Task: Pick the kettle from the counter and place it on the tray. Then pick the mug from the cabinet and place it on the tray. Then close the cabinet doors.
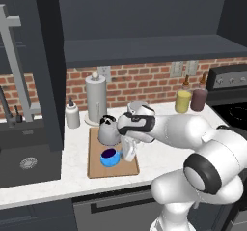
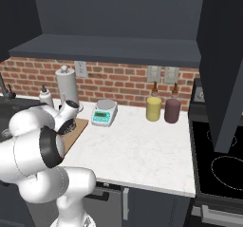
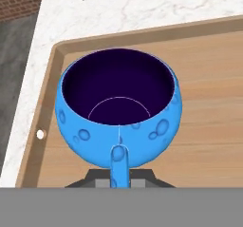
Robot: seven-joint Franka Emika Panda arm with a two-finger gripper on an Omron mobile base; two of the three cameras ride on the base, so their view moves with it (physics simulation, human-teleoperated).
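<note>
Mug [image 3: 118, 111] is basically on the tray [image 3: 209, 102] at this point, sitting near one corner of the board with its little handle pointing straight back at the camera. The gripper [image 3: 119, 179] is clamped nearly all the way shut and that handle runs right down between the finger tips, so I'd say it's got the mug by the handle. Makes sense: the bowl is round and fat, the handle is the only thin bit two small fingers can pinch.

From the left base view the mug [image 1: 110, 157] is on the front part of the tray [image 1: 96, 169], with the kettle [image 1: 108, 130] just behind it on the same board. So the kettle step looks done and the mug step is at the let-go stage, I reckon. Can't tell for sure if the mug's bottom is fully down on the wood or a hair above it.

Arm pose: it's reached forward and low over the counter [image 1: 159, 152], wrist bent so the hand [image 1: 128, 150] points down beside the mug, upper arm folded over big and bulky in the foreground.

Further out there's the paper towel roll [image 1: 95, 99] and a small white bottle [image 1: 72, 114] behind the tray, a sink [image 1: 26, 160] off to the left, two jars [image 1: 190, 99] by the brick wall. Two cabinet doors hang wide open, so closing up is left to do
</note>
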